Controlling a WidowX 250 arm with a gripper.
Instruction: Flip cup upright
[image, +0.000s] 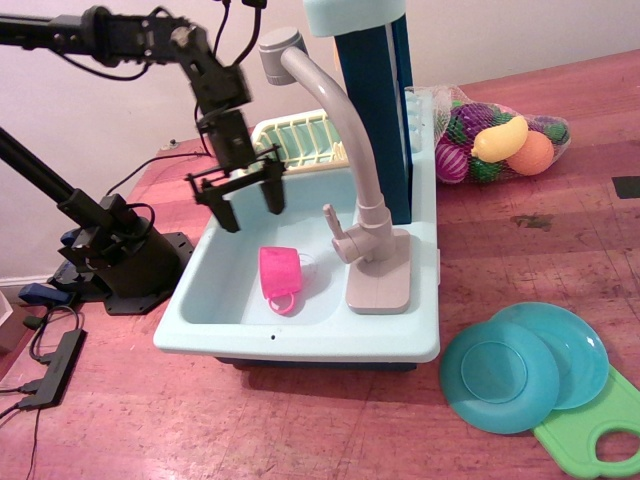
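The small hot-pink cup (279, 275) lies on its side in the basin of the light-blue toy sink (200, 330), its loop handle pointing toward the front. My gripper (250, 208) hangs above the sink's back left part, up and to the left of the cup, clear of it. Its two black fingers point down, spread apart, with nothing between them.
A grey toy faucet (355, 190) arches over the sink's right side beside a dark blue column (375, 110). A pale yellow dish rack (300, 140) sits behind. Two teal plates (525, 365), a green cutting board (595, 430) and a net bag of toy fruit (495, 140) lie to the right.
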